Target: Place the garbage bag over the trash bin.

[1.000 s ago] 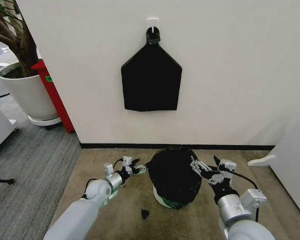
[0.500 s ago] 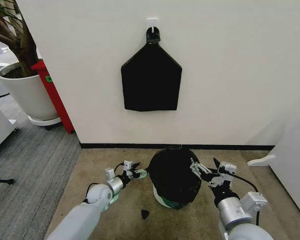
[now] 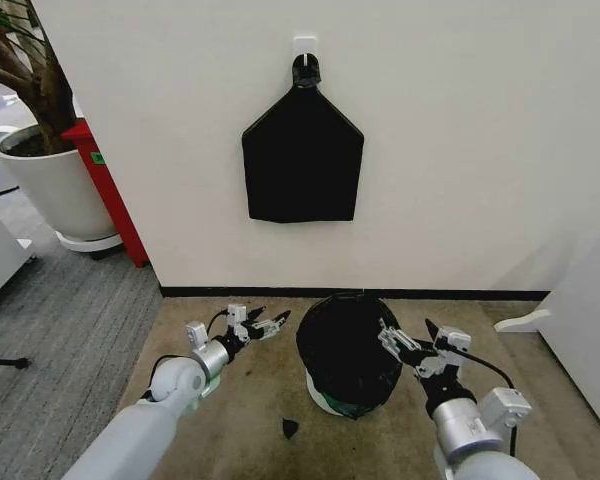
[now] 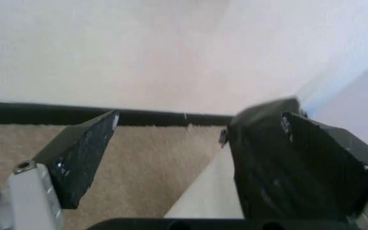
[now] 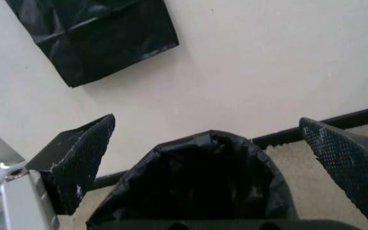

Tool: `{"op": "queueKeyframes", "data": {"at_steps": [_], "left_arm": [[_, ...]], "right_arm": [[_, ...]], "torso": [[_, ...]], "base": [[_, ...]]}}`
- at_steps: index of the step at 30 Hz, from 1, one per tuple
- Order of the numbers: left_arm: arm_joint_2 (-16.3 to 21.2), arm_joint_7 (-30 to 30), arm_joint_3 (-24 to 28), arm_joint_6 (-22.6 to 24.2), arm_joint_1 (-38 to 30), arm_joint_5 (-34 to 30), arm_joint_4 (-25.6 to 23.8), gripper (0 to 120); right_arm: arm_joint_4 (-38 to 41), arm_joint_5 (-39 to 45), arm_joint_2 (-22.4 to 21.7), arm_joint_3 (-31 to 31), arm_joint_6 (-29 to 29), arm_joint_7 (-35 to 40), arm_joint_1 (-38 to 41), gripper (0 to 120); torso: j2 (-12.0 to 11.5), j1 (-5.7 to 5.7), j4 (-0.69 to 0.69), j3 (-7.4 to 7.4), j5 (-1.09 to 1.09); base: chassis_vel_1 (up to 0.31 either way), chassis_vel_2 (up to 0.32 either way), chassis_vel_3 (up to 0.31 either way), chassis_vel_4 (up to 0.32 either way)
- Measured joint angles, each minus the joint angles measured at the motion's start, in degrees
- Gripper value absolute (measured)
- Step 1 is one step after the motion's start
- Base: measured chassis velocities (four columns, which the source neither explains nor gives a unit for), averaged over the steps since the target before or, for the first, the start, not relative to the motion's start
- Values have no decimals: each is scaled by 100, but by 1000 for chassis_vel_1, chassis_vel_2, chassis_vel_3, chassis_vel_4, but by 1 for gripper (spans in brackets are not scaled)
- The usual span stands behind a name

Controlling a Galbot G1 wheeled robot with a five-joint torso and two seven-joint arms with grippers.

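The garbage bag (image 3: 345, 345) is draped over the trash bin (image 3: 325, 401), whose white base shows below the black plastic. It stands on the carpet near the wall. My left gripper (image 3: 268, 323) is open and hangs apart from the bag on its left side. Close to the bag's right side, my right gripper (image 3: 407, 336) is also open. In the right wrist view the bag (image 5: 200, 182) gapes open between the spread fingers (image 5: 82, 158) of the right gripper (image 5: 206, 120). The left wrist view has the left gripper (image 4: 200, 115) open, with black plastic (image 4: 258, 163) beside one finger.
A flat black bundle (image 3: 302, 160) hangs from a wall hook above the bin. A big white plant pot (image 3: 55, 190) and a red stand (image 3: 105, 185) are at the far left. White furniture (image 3: 585, 320) stands at the right. A small black scrap (image 3: 290, 428) lies on the carpet.
My left gripper has drawn away from the bag, to the left and slightly toward the wall. The right gripper has barely shifted. The bag stays on the bin.
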Motion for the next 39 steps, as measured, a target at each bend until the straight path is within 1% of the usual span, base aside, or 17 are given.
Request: {"op": "queueKeyframes", "data": {"at_steps": [1, 3, 7, 8, 9, 13, 15, 17, 20, 25, 26, 28, 31, 32, 35, 37, 39], "left_arm": [[0, 0, 0, 0, 0, 0, 0, 100], [148, -359, -183, -50, 262, -147, -452, 100], [421, -929, -1093, -125, 946, -347, -1450, 100], [421, -929, -1093, -125, 946, -347, -1450, 100], [465, -991, -1301, -132, 1087, -349, -1621, 100], [650, -1036, -2405, -269, 1676, -23, -2207, 100], [743, -975, -2798, -286, 1883, -19, -2375, 100], [789, -957, -2927, -283, 1952, -64, -2443, 100], [910, -901, -3122, -255, 2030, -215, -2558, 100], [929, -917, -3094, -193, 2038, -343, -2603, 100], [929, -917, -3094, -193, 2038, -343, -2603, 100], [877, -930, -3128, -195, 2180, -366, -2666, 100], [729, -969, -3240, -235, 2392, -361, -2773, 100], [729, -969, -3240, -235, 2392, -361, -2773, 100], [605, -1062, -3342, -253, 2605, -360, -2960, 100], [549, -1096, -3387, -253, 2744, -360, -3073, 100], [484, -1117, -3441, -253, 2908, -359, -3202, 100]], "right_arm": [[0, 0, 0, 0, 0, 0, 0, 100], [-3, -23, 10, 22, 36, -42, -11, 100], [-41, -140, -82, 169, 69, -153, 20, 100], [-41, -140, -82, 169, 69, -153, 20, 100], [-53, -166, -126, 220, 78, -189, 19, 100], [-96, -227, -327, 401, 82, -268, 40, 100], [-70, -156, -390, 395, 18, -257, 70, 100], [-51, -47, -417, 393, -22, -230, 109, 100], [-40, 708, -622, 491, -259, -51, 482, 100], [-365, 2602, -1290, 884, -751, -108, 1305, 100], [-365, 2602, -1290, 884, -751, -108, 1305, 100], [-1114, 4200, -2056, 1062, -1303, -472, 1963, 100], [-2488, 5667, -3017, 704, -2187, -1374, 3246, 100], [-2488, 5667, -3017, 704, -2187, -1374, 3246, 100], [-3948, 5882, -3346, -366, -2669, -2241, 4727, 100], [-4512, 5719, -3320, -990, -2725, -2529, 5440, 100], [-4800, 5491, -3213, -1401, -2730, -2630, 5979, 100]], "torso": [[0, 0, 0, 0, 0], [0, 0, 0, 1, -1], [0, 0, 3, 0, 0], [0, 0, 3, 0, 0], [0, 0, 3, 0, -1], [0, 0, 1, 0, 0], [0, 0, 3, 0, 0], [0, 0, 3, 0, 0], [0, 0, 0, 0, 0], [0, 0, -2, 1, 1], [0, 0, -2, 1, 1], [-1, 0, 0, 2, 2], [-1, 0, 2, 2, 2], [-1, 0, 2, 2, 2], [-1, 0, 0, 2, 1], [-1, 1, 2, 3, 7], [-1, 0, 3, 2, 3]], "base": [[0, 0, 0, 0], [0, 0, 0, 0], [0, 0, 0, 0], [0, 0, 0, 0], [0, 0, 0, 0], [0, 0, 0, 0], [0, 0, 0, 0], [0, 0, 0, 0], [0, 0, 0, 0], [0, 0, 0, 0], [0, 0, 0, 0], [0, 0, 0, 0], [0, 0, 0, 0], [0, 0, 0, 0], [0, 0, 0, 0], [0, 0, 0, 0], [0, 0, 0, 0]]}}
